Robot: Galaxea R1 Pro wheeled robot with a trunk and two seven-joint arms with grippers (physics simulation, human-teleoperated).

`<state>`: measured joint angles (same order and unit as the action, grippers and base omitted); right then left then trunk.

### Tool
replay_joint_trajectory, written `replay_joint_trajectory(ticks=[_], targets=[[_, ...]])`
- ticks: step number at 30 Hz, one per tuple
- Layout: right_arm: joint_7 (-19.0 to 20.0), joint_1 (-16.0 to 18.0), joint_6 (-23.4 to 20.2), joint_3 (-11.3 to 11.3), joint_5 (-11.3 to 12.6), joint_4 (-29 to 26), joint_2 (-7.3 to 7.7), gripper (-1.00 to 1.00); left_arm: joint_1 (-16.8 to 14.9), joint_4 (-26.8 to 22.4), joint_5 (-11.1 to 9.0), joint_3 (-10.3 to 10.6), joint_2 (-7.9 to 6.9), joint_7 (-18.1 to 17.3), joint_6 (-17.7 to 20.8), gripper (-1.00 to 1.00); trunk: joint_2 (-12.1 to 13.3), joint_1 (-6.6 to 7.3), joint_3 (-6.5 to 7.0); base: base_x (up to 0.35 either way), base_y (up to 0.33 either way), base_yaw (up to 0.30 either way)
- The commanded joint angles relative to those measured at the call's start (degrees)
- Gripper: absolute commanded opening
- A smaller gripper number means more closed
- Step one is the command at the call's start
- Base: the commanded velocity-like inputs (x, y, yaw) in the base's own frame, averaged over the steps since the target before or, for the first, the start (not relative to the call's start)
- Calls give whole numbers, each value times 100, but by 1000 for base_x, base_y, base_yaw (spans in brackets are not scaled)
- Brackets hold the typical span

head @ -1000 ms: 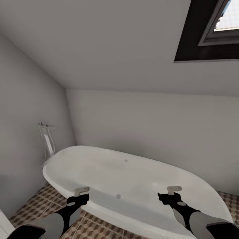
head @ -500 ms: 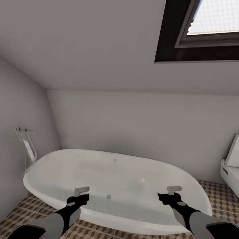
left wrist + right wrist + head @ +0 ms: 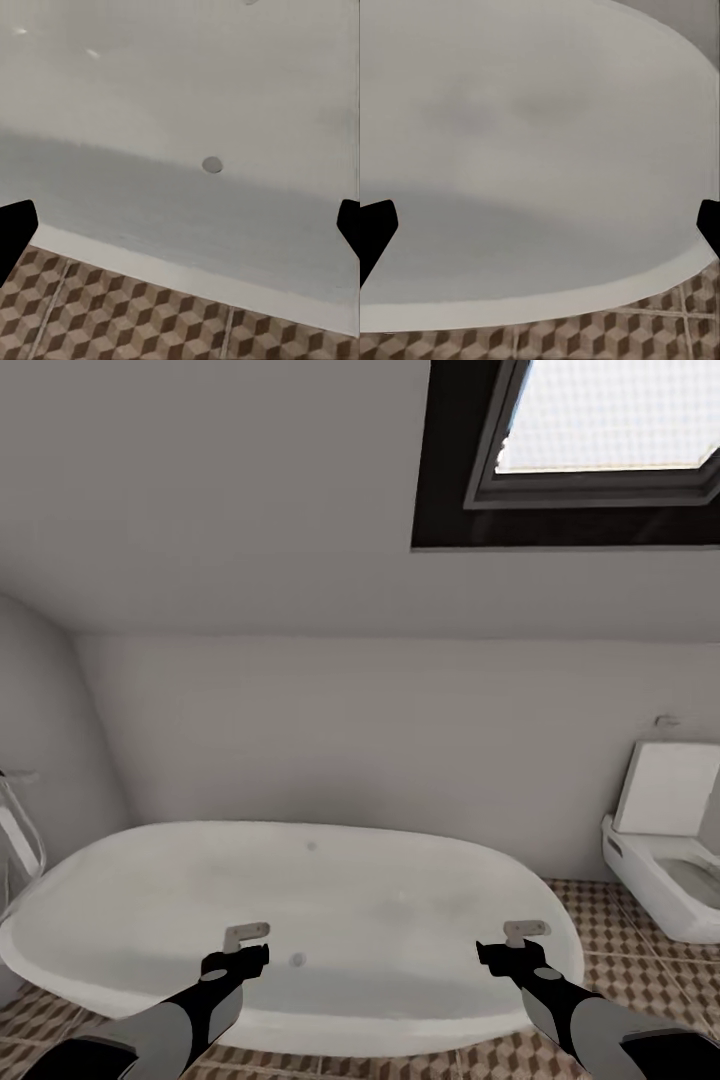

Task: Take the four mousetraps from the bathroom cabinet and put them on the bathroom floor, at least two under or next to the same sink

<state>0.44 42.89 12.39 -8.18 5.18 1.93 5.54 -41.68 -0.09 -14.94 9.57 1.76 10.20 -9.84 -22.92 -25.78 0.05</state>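
The robot is searching: no cabinet or mousetraps are in sight. The left gripper and right gripper hang spread and empty over the white bathtub; bathroom floor at 4 o'clock. Next it must find the cabinet.

Bathtub ahead, toilet to the right, window high on the sloped ceiling.

The bathtub lies across the near middle on the bathroom floor, with the far wall behind it. The toilet stands right of the tub against that wall. A tap fitting sits at the tub's left end. The window is above, right of centre.
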Motion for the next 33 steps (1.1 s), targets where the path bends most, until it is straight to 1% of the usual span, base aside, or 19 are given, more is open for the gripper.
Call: replay_joint_trajectory(ticks=[1, 33], targets=[[0, 0, 0, 1, 0, 0, 0, 100, 0, 0, 0, 1, 0, 0, 0, 100, 0, 0, 0, 0, 0, -277], [0, 0, 0, 0, 0, 0, 0, 100, 0, 0, 0, 1, 0, -2, 0, 100, 0, 0, 0, 0, 0, -277]])
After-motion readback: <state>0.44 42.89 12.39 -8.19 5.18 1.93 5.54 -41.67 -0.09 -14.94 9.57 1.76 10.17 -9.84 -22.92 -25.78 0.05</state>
